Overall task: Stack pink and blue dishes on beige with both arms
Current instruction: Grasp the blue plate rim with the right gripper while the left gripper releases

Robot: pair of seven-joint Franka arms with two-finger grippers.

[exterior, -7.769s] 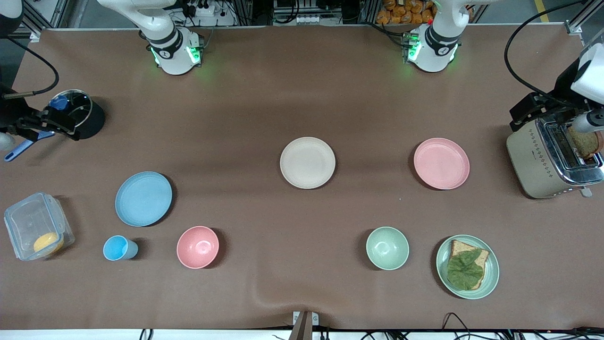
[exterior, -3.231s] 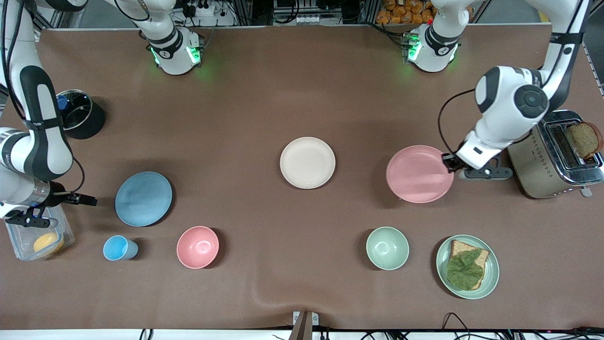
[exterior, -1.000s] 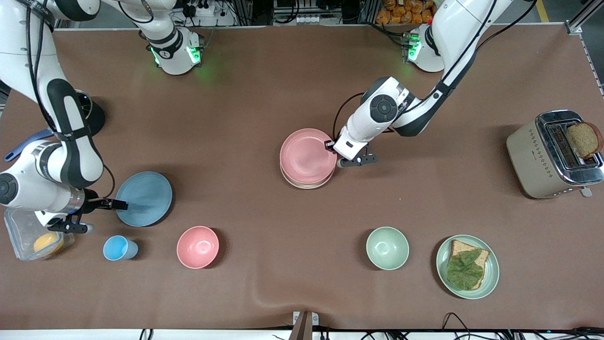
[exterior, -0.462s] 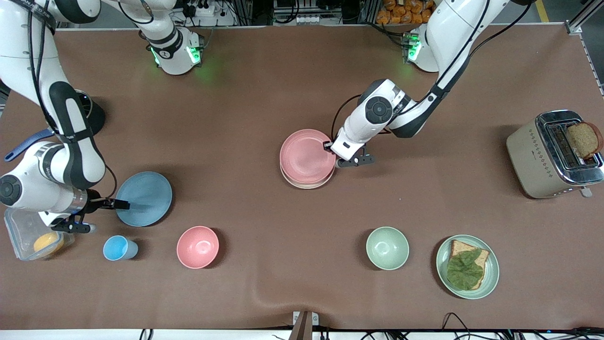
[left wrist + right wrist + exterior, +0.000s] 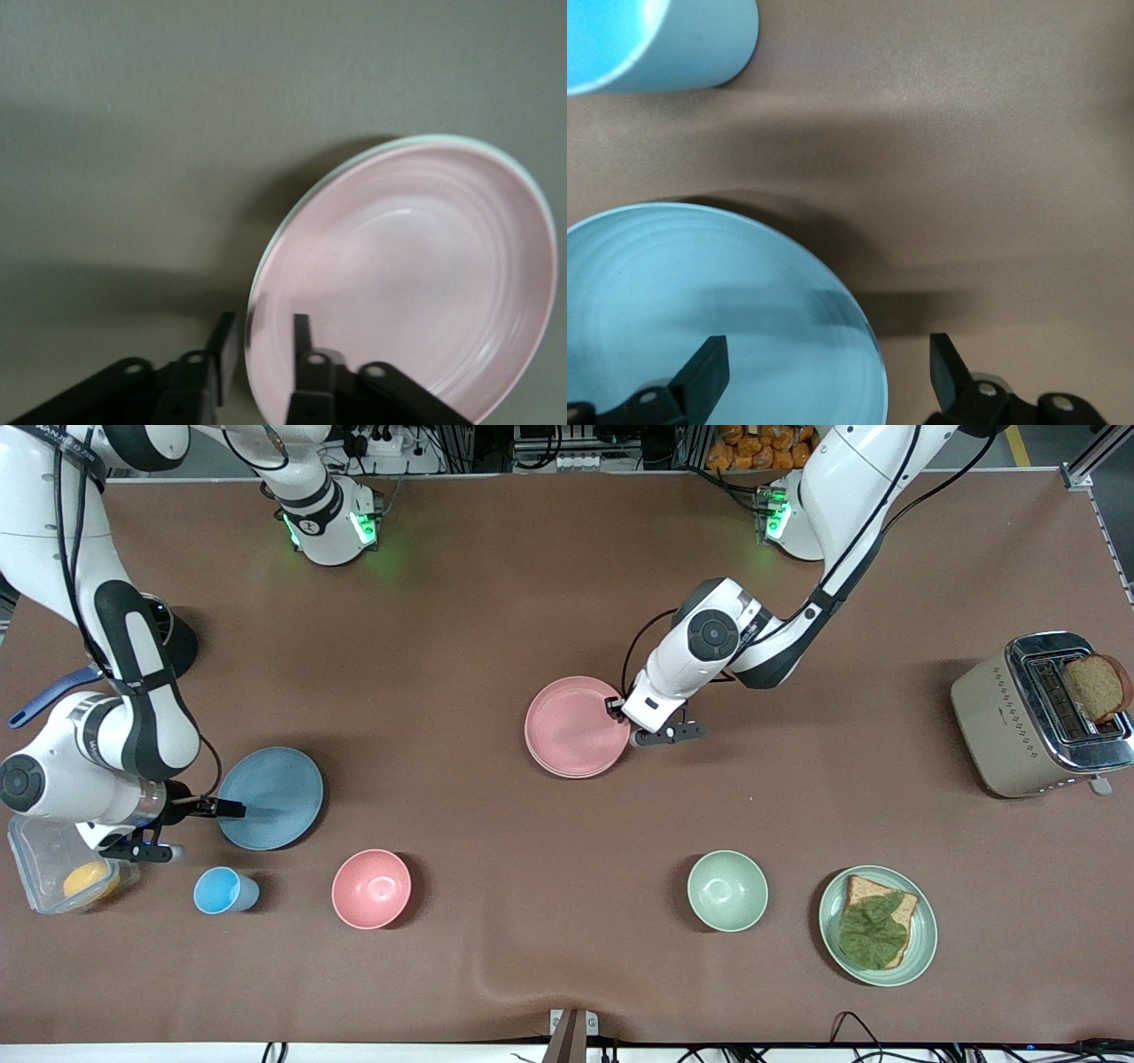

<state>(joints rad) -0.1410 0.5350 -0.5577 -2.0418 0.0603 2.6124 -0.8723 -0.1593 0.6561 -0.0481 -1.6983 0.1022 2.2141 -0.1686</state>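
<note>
The pink plate lies on the beige plate in the middle of the table, so only a thin pale rim of the beige one shows. My left gripper is opening at the pink plate's rim at the side toward the left arm's end, one finger inside and one outside. The blue plate rests on the table toward the right arm's end. My right gripper is open and straddles its rim, touching nothing.
A small blue cup and a pink bowl stand nearer the camera than the blue plate. A clear box sits under the right arm. A green bowl, a green plate with bread and a toaster are toward the left arm's end.
The left gripper has lowered the pink plate until it sits squarely on the beige plate, which now is almost covered. The right gripper has come down to the blue plate's rim.
</note>
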